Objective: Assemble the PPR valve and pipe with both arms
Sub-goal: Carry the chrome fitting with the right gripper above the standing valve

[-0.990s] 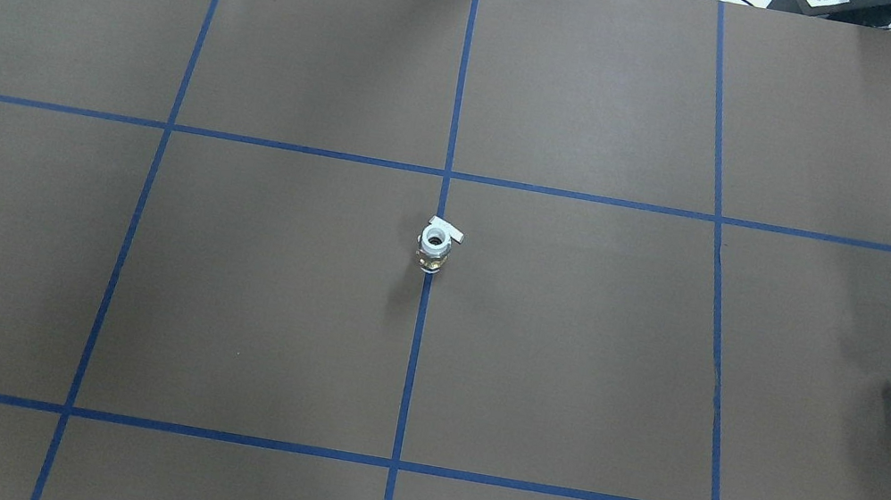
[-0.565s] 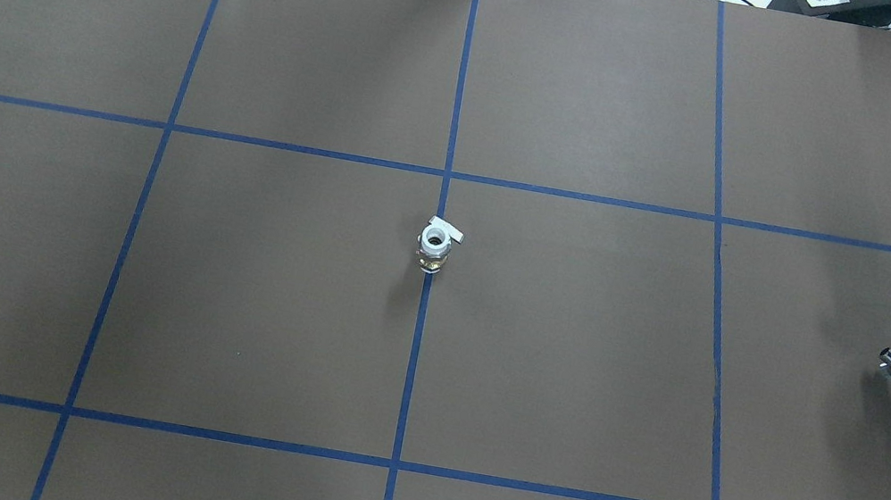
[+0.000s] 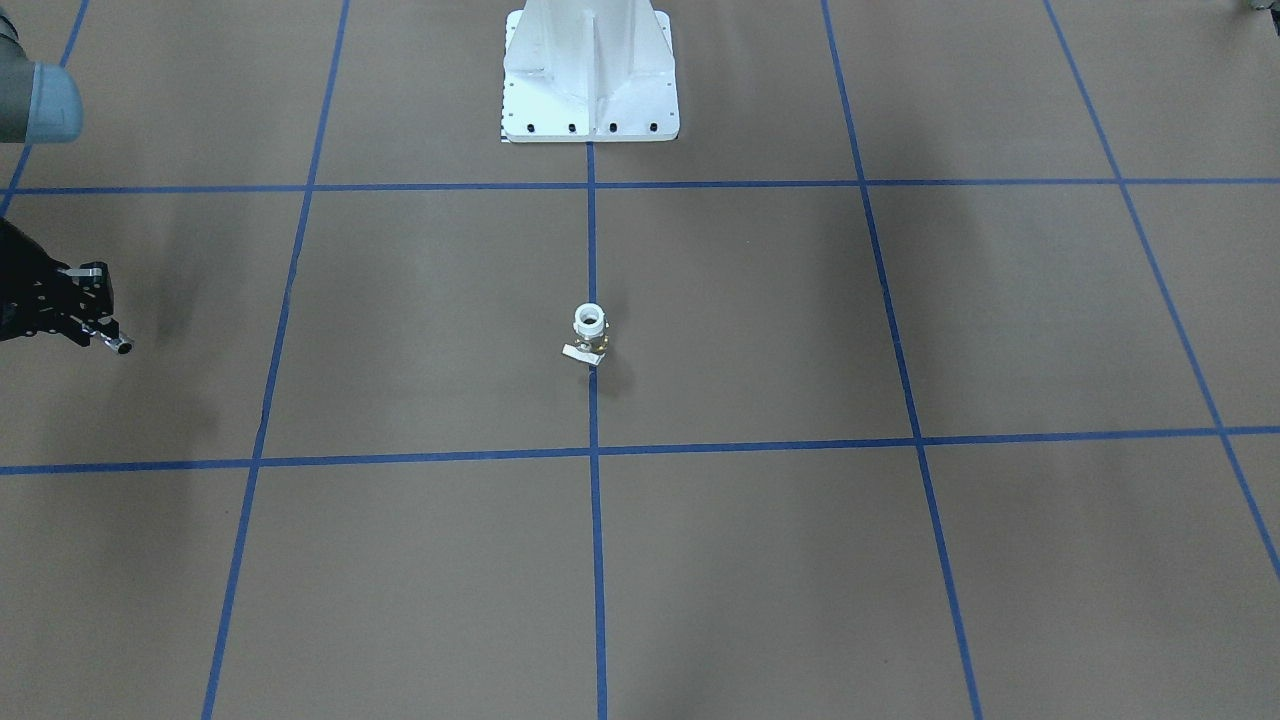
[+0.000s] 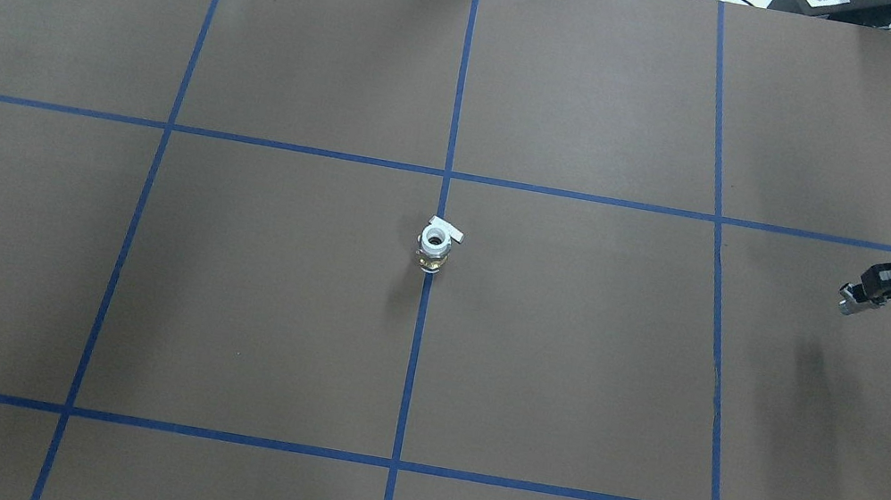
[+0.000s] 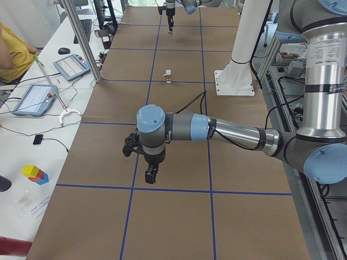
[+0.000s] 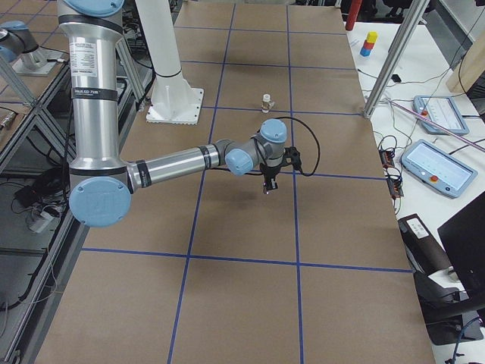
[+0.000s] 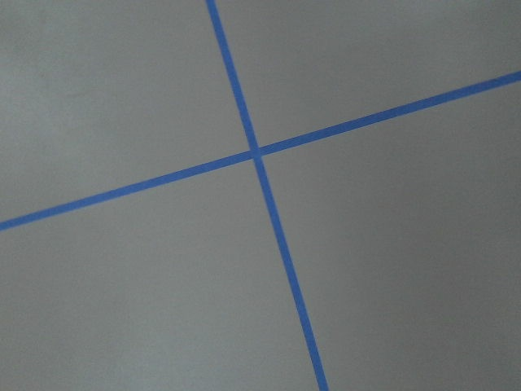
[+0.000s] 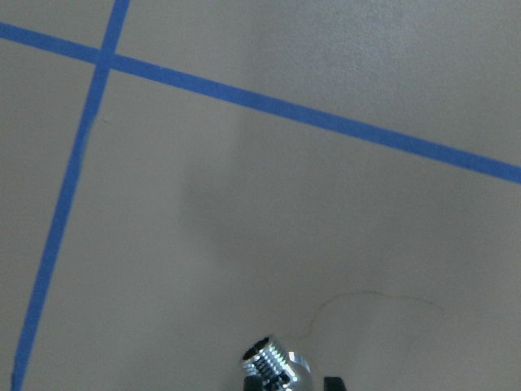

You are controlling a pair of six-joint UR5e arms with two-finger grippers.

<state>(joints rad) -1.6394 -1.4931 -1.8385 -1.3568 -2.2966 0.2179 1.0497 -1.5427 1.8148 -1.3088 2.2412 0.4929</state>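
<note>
Right now my right gripper [image 4: 859,298] is clamped on the pipe [image 4: 848,306], whose chrome end pokes out past my fingertips. I hold it above the brown table [image 4: 569,379] on my right side, well apart from the PPR valve [image 4: 433,246]. That valve stands upright on the centre blue tape line [image 4: 411,371], white collar up. My left gripper [image 5: 150,174] hangs over the table's left end, and I cannot tell whether its fingers are spread or closed.

The brown table [image 4: 265,301], evenly lit and marked with a grid of blue tape lines [image 4: 412,371], has along one long side a white desk [image 6: 432,72] carrying two tablets [image 6: 438,114] and some coloured blocks [image 6: 369,42].
</note>
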